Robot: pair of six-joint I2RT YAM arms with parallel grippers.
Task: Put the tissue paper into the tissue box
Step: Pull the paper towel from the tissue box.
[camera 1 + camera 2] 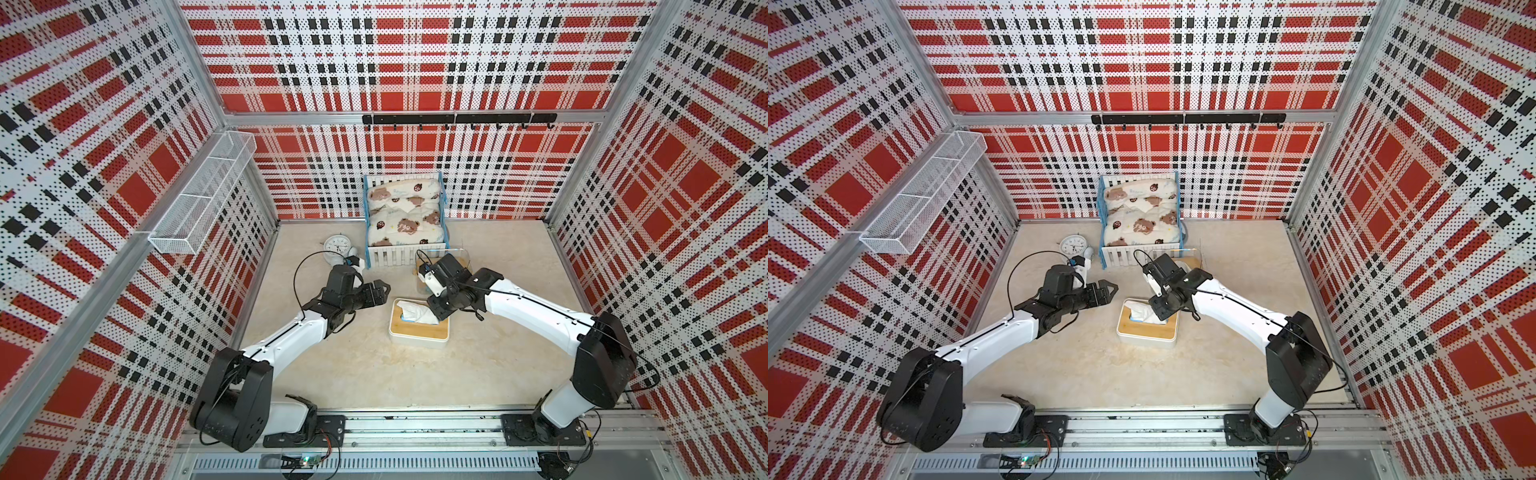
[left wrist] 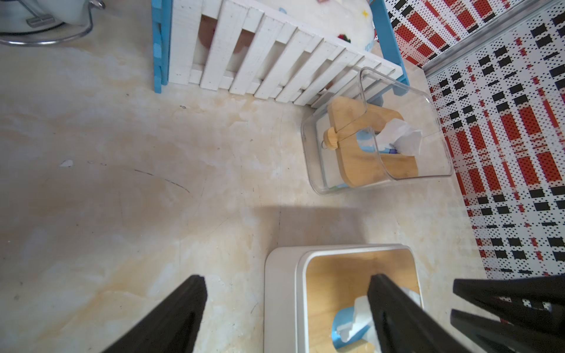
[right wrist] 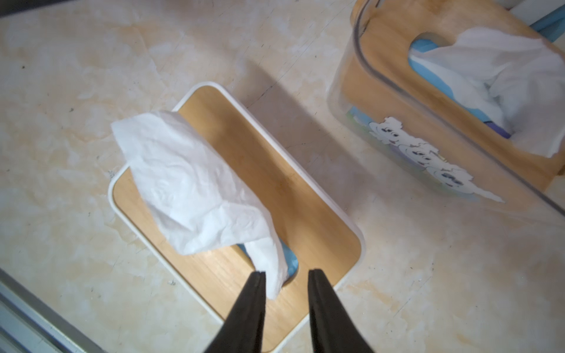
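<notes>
Your right claw (image 3: 286, 271) is narrowly parted, empty, beside the tissue paper (image 3: 189, 183); raise it straight so nothing snags. Left claw (image 2: 287, 277) hangs wide.

The tissue box (image 2: 279, 299) is white with a tan wood-grain lid (image 3: 305, 220). The tissue paper (image 3: 189, 183) is white, the walls (image 1: 415, 62) red-black-white plaid.

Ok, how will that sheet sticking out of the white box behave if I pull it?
Sheet is probably floppy: it droops, creased, over the lid. Likely very light and easily torn, looking thin. Pulling may drag the blue pack up against the slot.
</notes>
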